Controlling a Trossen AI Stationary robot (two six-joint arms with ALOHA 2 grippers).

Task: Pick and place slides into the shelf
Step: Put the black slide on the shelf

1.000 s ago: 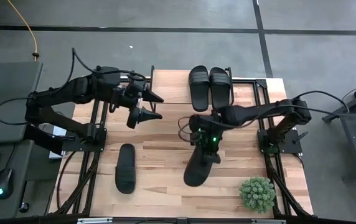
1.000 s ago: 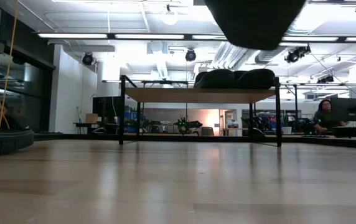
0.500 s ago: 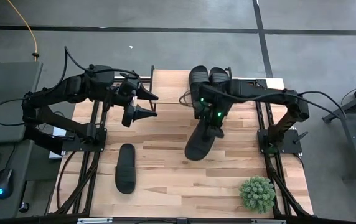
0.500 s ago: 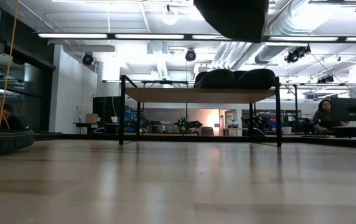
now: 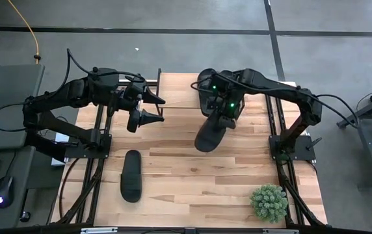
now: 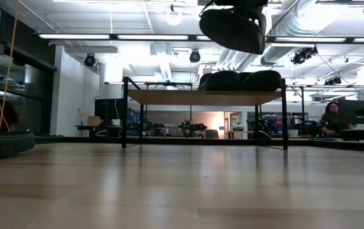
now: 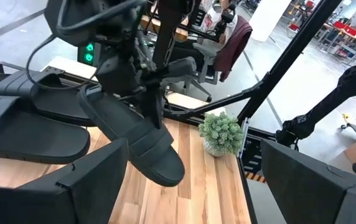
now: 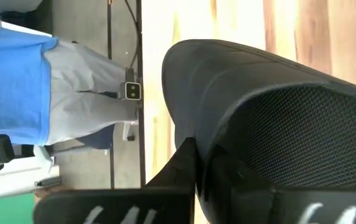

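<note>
Bare tabletop (image 5: 173,188) (wide, open) lies beneath right claw's (image 5: 224,114) lifted slide (image 5: 211,132).

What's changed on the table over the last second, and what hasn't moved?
The right gripper, shut on a slide, has carried it from the table's near middle up toward the shelf at the back. The left gripper drew back slightly and hangs open. The two slides on the shelf, the slide on the table and the plant stayed put.
</note>
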